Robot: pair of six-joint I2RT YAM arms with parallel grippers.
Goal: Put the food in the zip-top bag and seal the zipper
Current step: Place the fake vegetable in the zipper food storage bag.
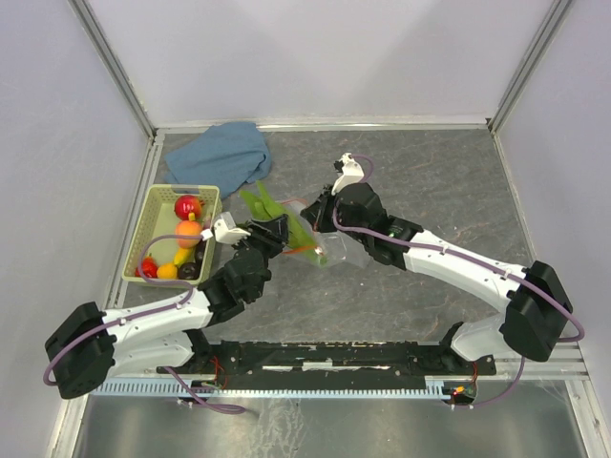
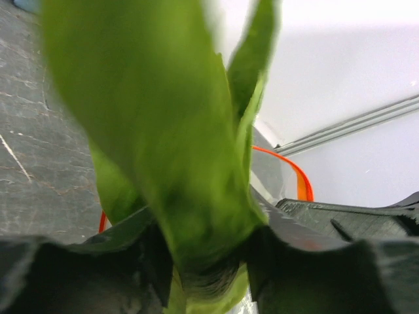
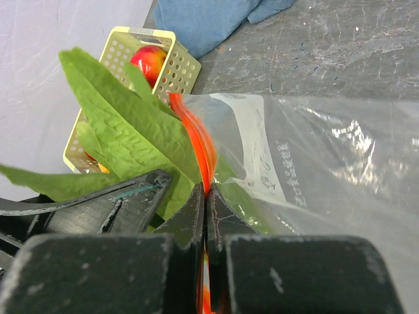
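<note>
The left tool (image 1: 277, 229) and right tool (image 1: 314, 218) meet tip to tip over the middle of the surface (image 1: 430, 181). The left tool is half open around a green leaf (image 1: 260, 203), which sticks out past its tips toward the far wall. The right tool pinches the rim of the clear bag (image 1: 346, 254), whose body lies just beside that tool. The orange zipper (image 1: 296, 201) arcs between both tools. Left of the left tool sits a basket (image 1: 141, 229) holding red, orange, yellow and dark fruits (image 1: 188, 232). A blue cloth (image 1: 224, 153) lies beyond, well apart from both tools.
</note>
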